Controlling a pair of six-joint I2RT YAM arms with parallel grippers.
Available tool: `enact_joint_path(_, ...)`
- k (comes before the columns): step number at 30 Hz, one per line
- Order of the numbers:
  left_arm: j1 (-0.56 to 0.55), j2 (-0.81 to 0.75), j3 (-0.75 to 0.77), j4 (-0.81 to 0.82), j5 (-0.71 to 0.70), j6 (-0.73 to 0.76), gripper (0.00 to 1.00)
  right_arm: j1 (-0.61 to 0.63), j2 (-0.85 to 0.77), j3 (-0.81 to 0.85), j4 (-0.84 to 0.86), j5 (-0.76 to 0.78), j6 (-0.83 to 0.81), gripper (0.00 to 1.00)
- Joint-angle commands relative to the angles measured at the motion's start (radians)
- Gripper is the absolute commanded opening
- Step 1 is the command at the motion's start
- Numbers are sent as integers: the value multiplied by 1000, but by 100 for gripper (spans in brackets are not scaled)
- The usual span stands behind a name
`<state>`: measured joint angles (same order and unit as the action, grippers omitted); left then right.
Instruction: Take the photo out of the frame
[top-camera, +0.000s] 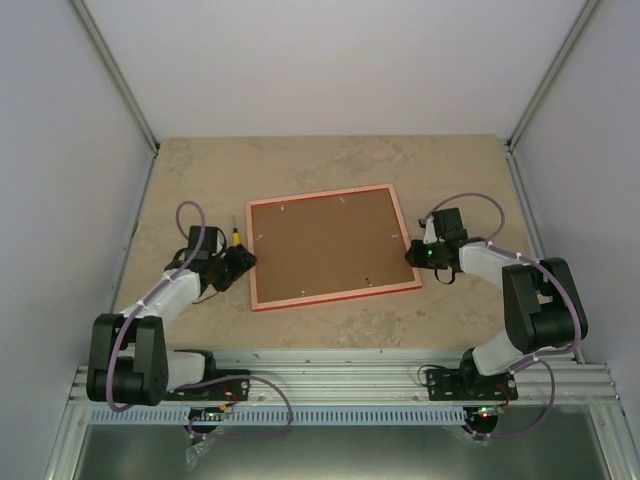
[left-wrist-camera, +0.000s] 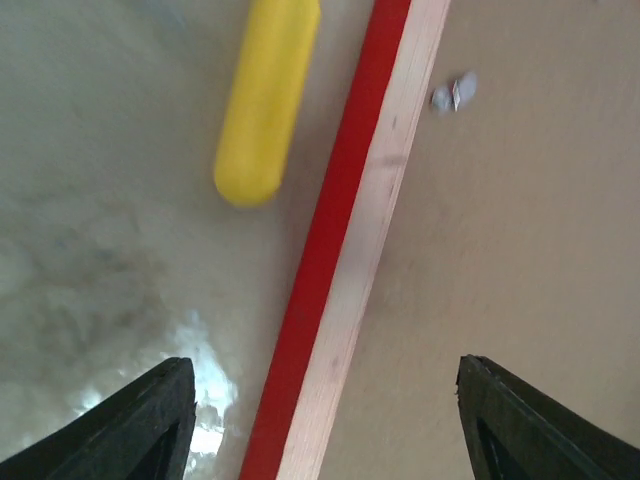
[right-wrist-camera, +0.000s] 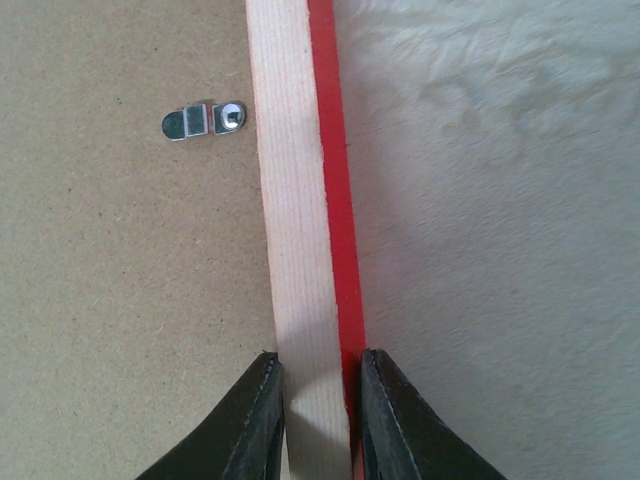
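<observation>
Beige marbled table (top-camera: 180, 170) bears the red frame (top-camera: 333, 248) face down at its middle, brown backing board (top-camera: 320, 240) up, the photo hidden. The right gripper (right-wrist-camera: 315, 365) pinches the frame's right rim. The left gripper (left-wrist-camera: 325, 362) hangs spread over the left rim, a yellow tool handle (left-wrist-camera: 265, 100) just beside.

Left claw (left-wrist-camera: 320, 400) spread wide over the frame (left-wrist-camera: 328, 230) edge — yellow handle (left-wrist-camera: 265, 100) alongside.

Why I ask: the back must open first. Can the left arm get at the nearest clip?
Probably yes: the left gripper hangs open over the frame's rail, the metal clip just beyond, uncovered.
</observation>
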<state>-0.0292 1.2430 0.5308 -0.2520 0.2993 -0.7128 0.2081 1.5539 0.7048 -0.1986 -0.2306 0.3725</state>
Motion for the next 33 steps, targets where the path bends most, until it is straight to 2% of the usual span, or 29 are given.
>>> enact_joint_path(1, -78, 32, 26, -96, -51, 39, 71, -32, 14, 46, -12, 94, 48, 22)
enact_joint_path(4, -119, 58, 37, -114, -69, 48, 67, -37, 10, 57, -14, 115, 41, 28)
enact_joint_path(11, -174, 118, 61, -114, -79, 53, 56, -18, -62, 64, -69, 118, 25, 55)
enact_joint_path(15, -193, 151, 85, -132, -93, 74, 48, 29, -146, 53, -94, 110, 2, 65)
enact_joint_path(18, -210, 177, 100, -138, -102, 80, 41, 101, -199, 38, -96, 107, -26, 73)
enact_joint_path(22, -229, 194, 124, -161, -126, 87, 21, 224, -236, 14, -99, 127, -69, 79)
enact_joint_path(27, -233, 175, 176, -209, -154, 116, 3, 376, -265, 7, -92, 171, -148, 85)
enact_joint_path(29, -233, 166, 193, -219, -148, 124, 0, 440, -262, 16, -100, 179, -179, 88)
enact_joint_path(33, -233, 154, 230, -240, -139, 138, 0, 577, -247, 32, -103, 249, -256, 91)
